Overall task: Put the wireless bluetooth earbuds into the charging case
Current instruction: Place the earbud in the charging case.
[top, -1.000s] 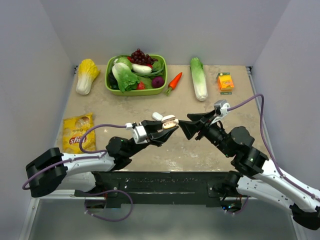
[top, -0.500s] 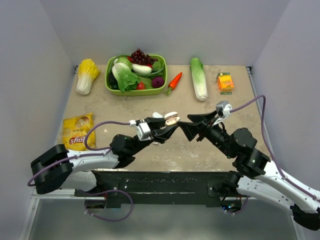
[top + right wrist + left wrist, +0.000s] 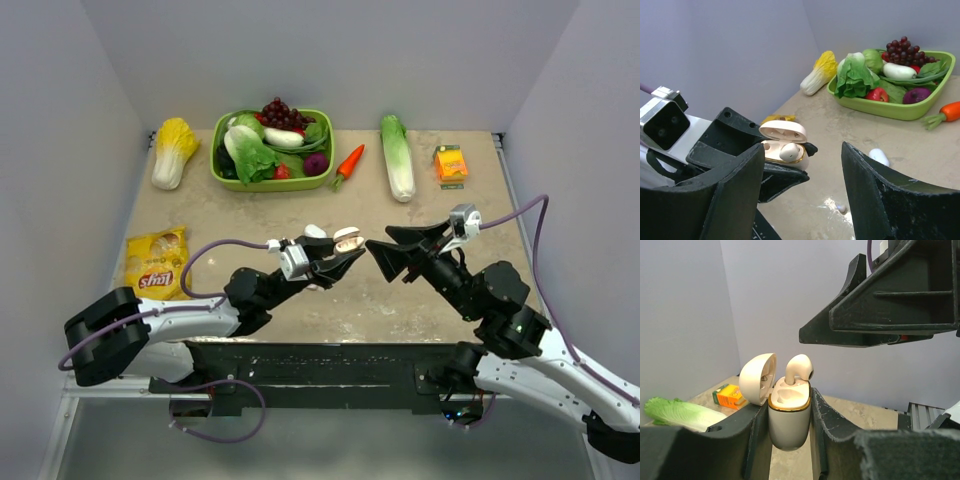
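At 9 o'clock on the table (image 3: 400,300) in the top view, you have a yellow chip bag (image 3: 156,264), and at 10 o'clock a pale yellow cabbage (image 3: 174,151).

Your left tool (image 3: 340,255) reaches in from 8 o'clock and is raised above the middle of the table. Its fingers (image 3: 827,432) are pressed in on the charging case (image 3: 789,425), pinching it by both sides and holding it upright. The lid (image 3: 757,377) is swung open toward 9 o'clock in the left wrist view. One earbud (image 3: 797,369) stands in the case at 1 o'clock of the opening, stem down and head poking above the gold rim. The socket beside it shows no earbud.

A second small white earbud (image 3: 315,231) lies on the table, at 7 o'clock from the held case and just beside the left tool.

At 12 o'clock sits a green basket (image 3: 272,183) of vegetables and grapes, with a carrot (image 3: 348,164) just off its 3 o'clock side.

Your right tool (image 3: 377,238) comes in from 4 o'clock. Its fingers are spread with nothing between them, and they point at the case from its 3 o'clock side, near but apart.

A long green lettuce (image 3: 397,156) lies at 1 o'clock and an orange carton (image 3: 451,164) at 2 o'clock.
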You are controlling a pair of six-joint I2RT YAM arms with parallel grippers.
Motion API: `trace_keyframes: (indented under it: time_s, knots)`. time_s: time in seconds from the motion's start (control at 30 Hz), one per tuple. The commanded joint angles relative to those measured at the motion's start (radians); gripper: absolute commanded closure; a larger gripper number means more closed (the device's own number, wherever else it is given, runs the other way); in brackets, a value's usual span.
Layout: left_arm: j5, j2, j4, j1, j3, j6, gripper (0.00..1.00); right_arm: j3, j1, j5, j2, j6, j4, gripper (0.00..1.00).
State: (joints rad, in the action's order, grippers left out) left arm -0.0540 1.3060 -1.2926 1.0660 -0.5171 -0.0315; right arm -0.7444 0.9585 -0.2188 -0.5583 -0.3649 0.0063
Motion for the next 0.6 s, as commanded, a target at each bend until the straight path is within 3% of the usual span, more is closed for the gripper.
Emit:
trace_keyframes:
  time_s: [0.0,0.57]
  knots:
    - [-0.010,-0.039,-0.442,-0.003,0.006,0.027,1.00,-0.029,0.003,-0.054,0.003,0.018,-0.003,0.34]
    - [-0.018,-0.053,-0.435,-0.001,0.006,0.027,1.00,-0.018,0.003,-0.002,-0.048,0.006,-0.002,0.34]
